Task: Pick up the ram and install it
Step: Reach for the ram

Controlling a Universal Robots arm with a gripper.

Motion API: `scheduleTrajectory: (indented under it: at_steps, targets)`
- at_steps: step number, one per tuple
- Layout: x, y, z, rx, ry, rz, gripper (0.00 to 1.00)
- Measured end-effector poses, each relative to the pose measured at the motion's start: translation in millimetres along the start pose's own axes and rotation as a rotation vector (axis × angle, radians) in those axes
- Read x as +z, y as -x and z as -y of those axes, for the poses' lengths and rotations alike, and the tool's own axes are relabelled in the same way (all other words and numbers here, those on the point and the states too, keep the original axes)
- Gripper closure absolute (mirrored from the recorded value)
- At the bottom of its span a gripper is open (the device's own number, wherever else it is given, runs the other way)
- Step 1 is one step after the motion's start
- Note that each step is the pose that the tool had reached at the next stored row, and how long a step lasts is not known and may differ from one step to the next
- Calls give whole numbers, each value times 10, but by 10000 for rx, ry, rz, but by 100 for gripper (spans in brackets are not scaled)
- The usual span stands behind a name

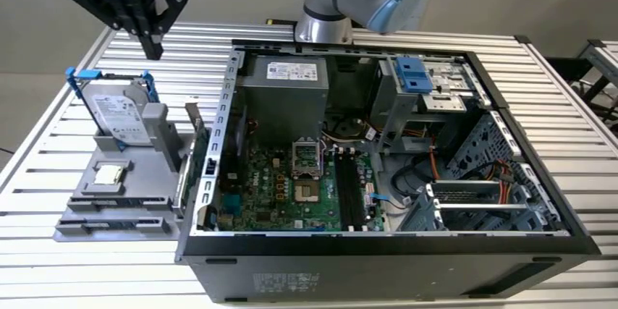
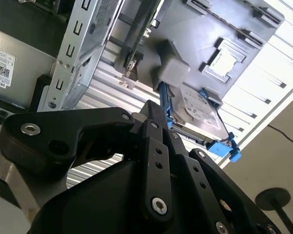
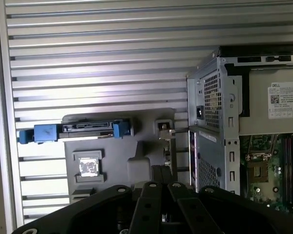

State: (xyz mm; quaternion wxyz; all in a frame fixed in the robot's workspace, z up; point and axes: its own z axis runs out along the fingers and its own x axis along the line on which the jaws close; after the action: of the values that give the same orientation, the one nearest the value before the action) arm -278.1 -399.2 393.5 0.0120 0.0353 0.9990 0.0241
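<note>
The ram (image 1: 197,137) is a thin stick standing on edge in the grey holder (image 1: 124,208), at the front, before the processor chip. The second wrist view shows the ram (image 3: 167,155) edge-on. My gripper (image 1: 153,50) hangs high above the table behind the holder, toward the exterior view's left, and touches nothing. Its black fingers are shut with nothing between them, and both wrist views show them pressed together (image 2: 154,111) (image 3: 162,169). The motherboard's long black memory slots (image 1: 349,192) lie inside the case.
In the holder, a silver hard drive (image 1: 121,115) in a blue bracket stands upright, with a small square processor chip (image 1: 109,174) lying in front of it. The arm's base (image 1: 323,30) stands behind the case. Everything sits on a slatted metal table (image 1: 58,142).
</note>
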Motion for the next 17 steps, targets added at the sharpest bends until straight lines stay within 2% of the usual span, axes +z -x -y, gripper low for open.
scheduleTrajectory:
  at_steps: [17]
  targets:
    - [-9,-359,25,1,-1,-1,100]
